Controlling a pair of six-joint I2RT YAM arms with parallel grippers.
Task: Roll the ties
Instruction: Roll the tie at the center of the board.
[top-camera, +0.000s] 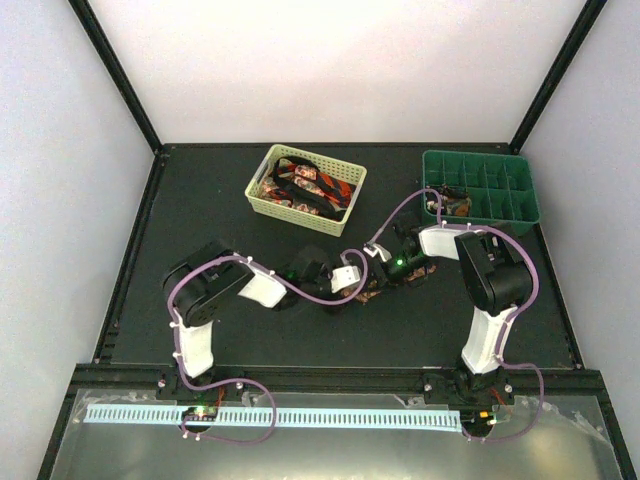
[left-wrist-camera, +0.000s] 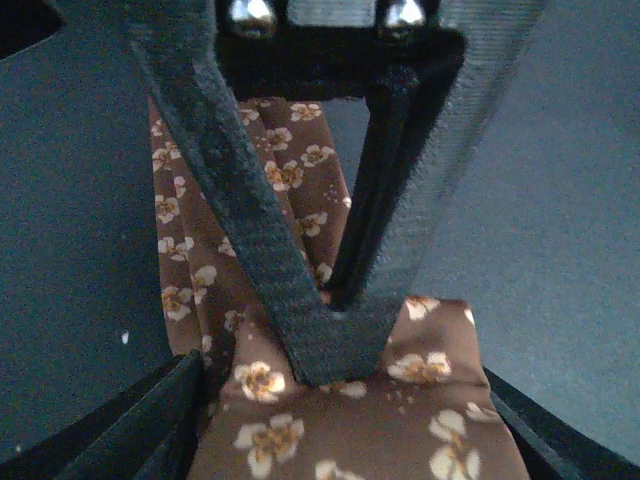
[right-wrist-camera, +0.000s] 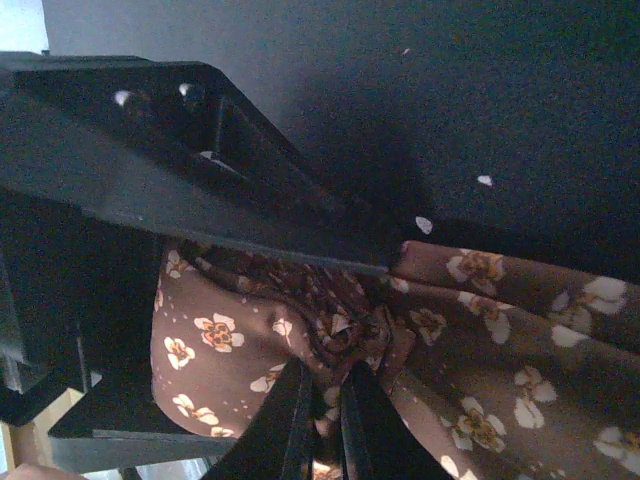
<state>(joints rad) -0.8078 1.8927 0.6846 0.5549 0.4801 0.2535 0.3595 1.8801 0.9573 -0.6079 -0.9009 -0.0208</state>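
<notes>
The tie (left-wrist-camera: 330, 420) is soft, matt woven cloth. The left tool (left-wrist-camera: 335, 340) is rough, ribbed black plastic. The table (top-camera: 400, 340) looks matt and dark; the basket (top-camera: 290, 208), smooth plastic.

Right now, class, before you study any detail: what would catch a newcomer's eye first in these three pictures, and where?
First, the brown fabric necktie with pale flowers, bunched mid-table and pinched by both the left gripper and the right gripper. Next, the pale yellow lattice basket beyond them, heaped with red-and-black patterned ties, and the green divided tray at far right.
</notes>
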